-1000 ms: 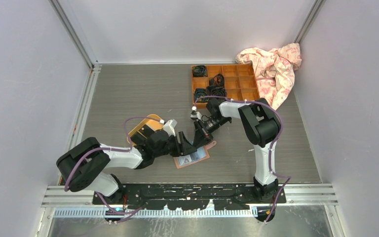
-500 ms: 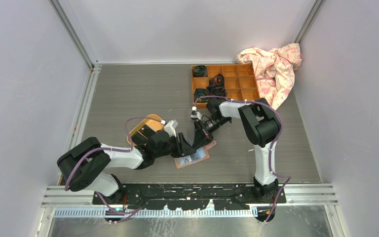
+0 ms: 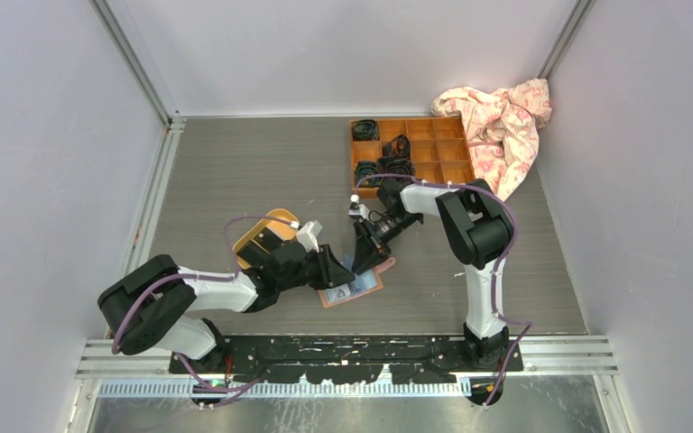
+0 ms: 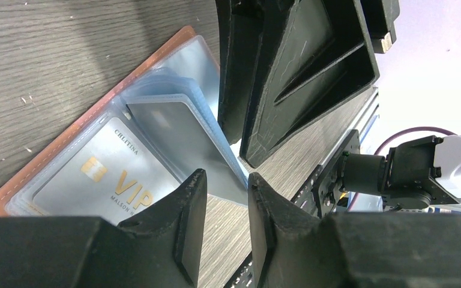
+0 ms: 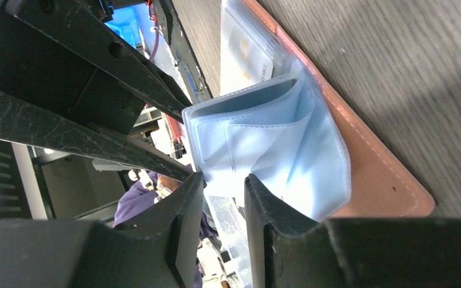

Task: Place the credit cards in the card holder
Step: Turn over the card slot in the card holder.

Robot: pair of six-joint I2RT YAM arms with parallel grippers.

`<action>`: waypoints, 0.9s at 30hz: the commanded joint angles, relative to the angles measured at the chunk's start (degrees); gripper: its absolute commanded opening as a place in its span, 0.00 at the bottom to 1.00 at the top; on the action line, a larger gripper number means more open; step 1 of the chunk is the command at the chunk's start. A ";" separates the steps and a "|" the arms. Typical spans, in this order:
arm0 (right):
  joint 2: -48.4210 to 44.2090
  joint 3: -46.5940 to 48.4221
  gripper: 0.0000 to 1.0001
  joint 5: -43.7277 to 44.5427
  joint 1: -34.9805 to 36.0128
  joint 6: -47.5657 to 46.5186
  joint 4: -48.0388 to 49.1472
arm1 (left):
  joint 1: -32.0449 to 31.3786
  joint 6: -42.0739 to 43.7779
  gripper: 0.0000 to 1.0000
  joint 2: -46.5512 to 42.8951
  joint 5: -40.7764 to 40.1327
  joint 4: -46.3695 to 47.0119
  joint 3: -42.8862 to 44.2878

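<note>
Left wrist view has the card holder (image 4: 162,72) lying open on the surface (image 4: 36,60) between the arms, one VIP card (image 4: 108,174) already pocketed, left pincer (image 4: 223,180) and right pincer (image 5: 223,180) nearly together at its blue sleeve (image 4: 174,129), can't tell if either's actually pinching, so I'd guess more cards are left.

1. The card holder (image 5: 372,180) is a salmon-pink leather wallet with pale stitching. It lies open and flat, inner side up, close to the bench's near edge at about mid-width.
2. Its bluish clear sleeves (image 5: 276,144) rise from the spine, fanned apart.
3. One silvery card (image 4: 105,177) with a gold chip and gold "VIP" lettering lies flat inside a clear pocket.
</note>
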 commanded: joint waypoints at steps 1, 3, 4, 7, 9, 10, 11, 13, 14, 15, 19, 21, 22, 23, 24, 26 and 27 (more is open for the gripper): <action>-1.49 1.81 0.38 0.15 0.08 -1.48 -1.34 | -0.17 0.61 0.32 -2.58 -1.66 0.86 -0.85; -1.68 1.82 0.39 0.16 0.02 -1.64 -1.49 | -0.13 0.75 0.32 -2.99 -1.78 0.46 -1.03; -1.69 1.85 0.38 0.31 0.02 -1.79 -1.53 | -0.13 0.79 0.32 -3.23 -1.81 0.19 -1.12; -1.88 2.01 0.39 0.87 -0.02 -2.50 -1.98 | -0.12 0.95 0.32 -3.73 -1.87 -0.34 -1.25; -2.30 2.39 0.39 1.15 0.00 -3.94 -2.89 | -0.10 0.96 0.32 -3.89 -1.94 -0.46 -1.38; -2.60 2.58 0.38 1.58 -0.05 -5.08 -3.53 | -0.12 0.96 0.32 -3.97 -1.99 -0.47 -1.47; -3.19 2.82 0.39 2.06 -0.01 -6.39 -4.33 | -0.09 1.01 0.32 -3.99 -2.05 -0.48 -1.51; -5.02 3.01 0.38 3.47 -0.03 -10.05 -5.75 | -0.15 1.04 0.32 -3.98 -2.13 -0.47 -1.62; -6.37 2.82 0.39 4.22 0.08 -11.79 -6.10 | -0.10 1.05 0.32 -3.94 -2.21 -0.47 -1.61; -7.86 2.44 0.39 5.43 0.18 -13.35 -6.14 | -0.05 1.05 0.32 -3.88 -2.23 -0.51 -1.67; -15.55 -2.25 0.43 12.44 1.18 -18.84 -2.07 | -0.04 1.05 0.32 -3.79 -2.12 -0.25 -1.78; -19.66 -4.95 0.46 15.47 2.05 -21.78 0.29 | -0.11 1.05 0.32 -4.03 -2.14 -0.20 -1.86; -21.15 -6.06 0.48 16.04 2.43 -23.39 1.01 | -0.11 1.05 0.33 -4.33 -2.11 -0.27 -1.95; -22.36 -7.07 0.49 16.29 2.74 -25.65 1.72 | -0.07 1.12 0.34 -4.70 -2.18 -0.56 -2.04; -23.45 -8.03 0.50 16.40 3.07 -27.22 2.14 | -0.03 1.08 0.35 -5.07 -2.13 -0.93 -2.11; -25.10 -9.31 0.52 16.54 3.70 -29.56 2.73 | -0.04 1.22 0.37 -5.96 -2.35 -1.96 -2.21; -25.72 -9.69 0.52 16.66 3.97 -30.47 2.82 | -0.05 1.29 0.38 -6.38 -2.48 -2.49 -2.29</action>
